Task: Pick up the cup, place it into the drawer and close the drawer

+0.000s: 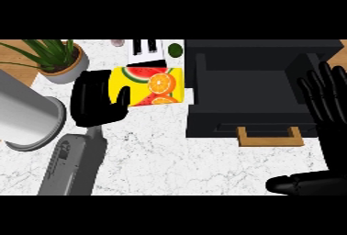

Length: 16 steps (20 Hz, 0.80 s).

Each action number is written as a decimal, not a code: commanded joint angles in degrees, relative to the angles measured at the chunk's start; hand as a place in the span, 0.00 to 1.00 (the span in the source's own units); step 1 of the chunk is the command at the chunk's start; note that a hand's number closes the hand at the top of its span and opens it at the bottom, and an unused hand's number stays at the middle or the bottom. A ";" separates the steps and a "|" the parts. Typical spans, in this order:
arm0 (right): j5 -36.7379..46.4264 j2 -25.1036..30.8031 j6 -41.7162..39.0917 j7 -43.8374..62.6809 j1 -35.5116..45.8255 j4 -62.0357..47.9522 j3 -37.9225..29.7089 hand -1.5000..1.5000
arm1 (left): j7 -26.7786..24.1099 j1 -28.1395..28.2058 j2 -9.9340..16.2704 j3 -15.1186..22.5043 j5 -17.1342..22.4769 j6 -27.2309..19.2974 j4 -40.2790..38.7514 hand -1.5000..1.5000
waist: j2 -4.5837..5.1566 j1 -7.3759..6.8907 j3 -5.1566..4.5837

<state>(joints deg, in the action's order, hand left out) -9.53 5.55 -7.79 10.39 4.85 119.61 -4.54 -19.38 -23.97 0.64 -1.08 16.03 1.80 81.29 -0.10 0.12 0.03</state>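
Note:
A yellow boxy cup printed with watermelon and orange slices is at the upper middle, just left of the black drawer. My left hand is on its left side, the thumb curled over its left face; the fingers behind it are hidden. The drawer stands open with a dark inside, and its wooden handle faces me. At the right edge, over the drawer's right side, my right hand stays open with fingers up and holds nothing.
A big grey cylinder lies at the left edge. A potted plant stands at the back left. Behind the cup are a white striped object and a small green round thing. White marble counter spreads in front.

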 commanded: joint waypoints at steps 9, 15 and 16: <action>0.08 0.36 -0.83 -2.08 -0.44 -1.45 -1.05 0.00 | 7.83 -20.25 -0.60 3.02 -3.99 -11.66 -8.33 1.00 | 0.15 0.50 -0.01; 1.30 -1.56 -0.64 -1.87 -4.03 1.63 2.01 0.00 | 10.26 -27.48 -0.62 5.04 -3.56 -16.37 -13.91 1.00 | 0.13 0.89 -0.01; -0.33 0.75 -1.34 -2.82 0.37 -3.87 -1.93 0.00 | 9.84 -30.14 -0.63 2.73 -5.50 -14.74 -17.30 1.00 | 0.25 0.66 0.00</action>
<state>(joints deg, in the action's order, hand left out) -9.30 5.45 -8.55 8.43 4.33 117.88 -4.95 -10.18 -47.74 0.14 2.09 11.65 -11.28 70.34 0.05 0.61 0.01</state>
